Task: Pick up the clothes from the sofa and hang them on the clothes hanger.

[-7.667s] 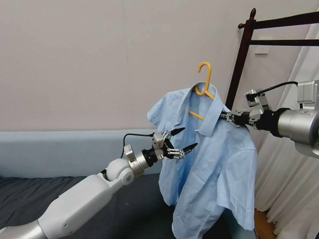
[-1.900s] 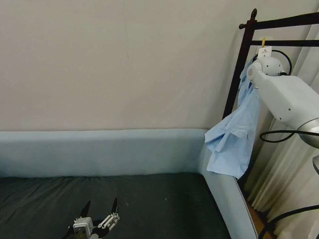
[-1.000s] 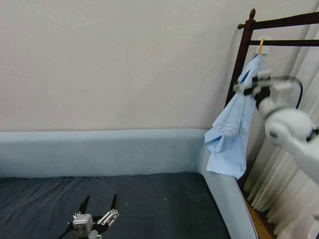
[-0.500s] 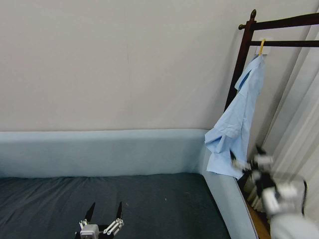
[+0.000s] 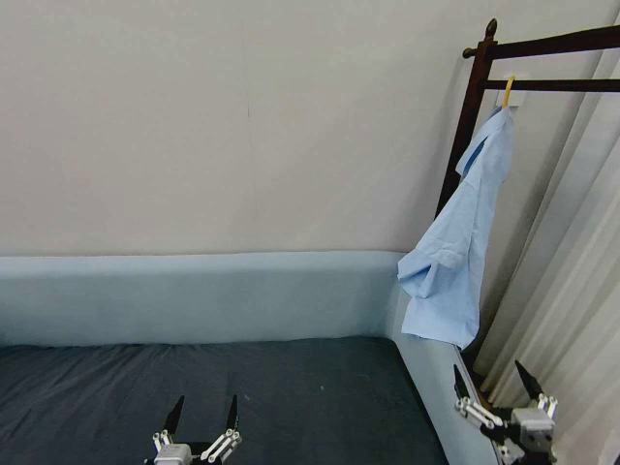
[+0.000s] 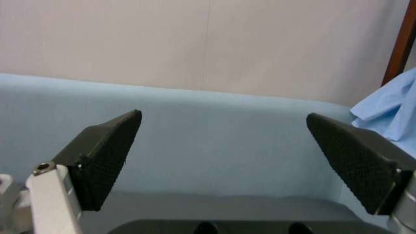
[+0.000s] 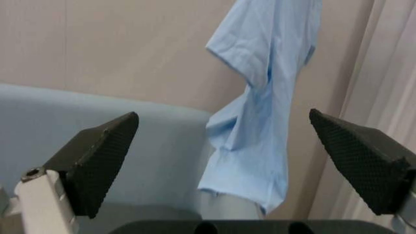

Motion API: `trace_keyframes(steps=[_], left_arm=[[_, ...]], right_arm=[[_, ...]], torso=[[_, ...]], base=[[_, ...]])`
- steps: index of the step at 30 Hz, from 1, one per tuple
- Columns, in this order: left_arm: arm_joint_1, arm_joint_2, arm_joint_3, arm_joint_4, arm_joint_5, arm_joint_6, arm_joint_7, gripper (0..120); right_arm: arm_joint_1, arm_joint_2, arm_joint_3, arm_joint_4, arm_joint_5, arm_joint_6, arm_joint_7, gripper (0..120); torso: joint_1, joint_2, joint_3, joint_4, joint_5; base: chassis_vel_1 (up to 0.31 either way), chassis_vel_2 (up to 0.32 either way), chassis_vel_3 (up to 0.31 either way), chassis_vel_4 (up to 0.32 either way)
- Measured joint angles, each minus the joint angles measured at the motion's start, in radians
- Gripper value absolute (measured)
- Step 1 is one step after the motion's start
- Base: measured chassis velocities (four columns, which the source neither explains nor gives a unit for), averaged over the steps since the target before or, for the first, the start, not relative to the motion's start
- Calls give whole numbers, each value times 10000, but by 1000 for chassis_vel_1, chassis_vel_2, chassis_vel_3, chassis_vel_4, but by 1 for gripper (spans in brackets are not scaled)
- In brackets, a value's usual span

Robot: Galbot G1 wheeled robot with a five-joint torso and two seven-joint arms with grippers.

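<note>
A light blue shirt (image 5: 455, 242) hangs on a yellow hanger (image 5: 509, 89) from the dark wooden clothes rack (image 5: 472, 107) at the right, beside the sofa's end. The same shirt (image 7: 266, 87) shows in the right wrist view, and its edge (image 6: 387, 107) in the left wrist view. My left gripper (image 5: 202, 417) is low over the dark sofa seat (image 5: 291, 397), open and empty. My right gripper (image 5: 491, 380) is low at the right near the sofa's arm, below the shirt, open and empty.
The sofa has a pale blue backrest (image 5: 194, 295) and arm (image 5: 436, 387) against a plain wall. White curtains (image 5: 572, 291) hang behind the rack at the far right.
My right arm has come down from the rack, leaving the shirt hanging there, and now sits low by the sofa's arm. The left gripper has moved down from by the shirt to low over the seat.
</note>
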Motion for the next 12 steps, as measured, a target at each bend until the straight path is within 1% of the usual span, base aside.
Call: trace_keyframes(steps=[12], left_arm=[[41,-17,-9,0,79,-25,-44,100]], right_arm=[[-18,79,-147,-171,-22,59,-73,100]], torso=[[2,-1,0,1,1]], base=[[0,0,0,0]])
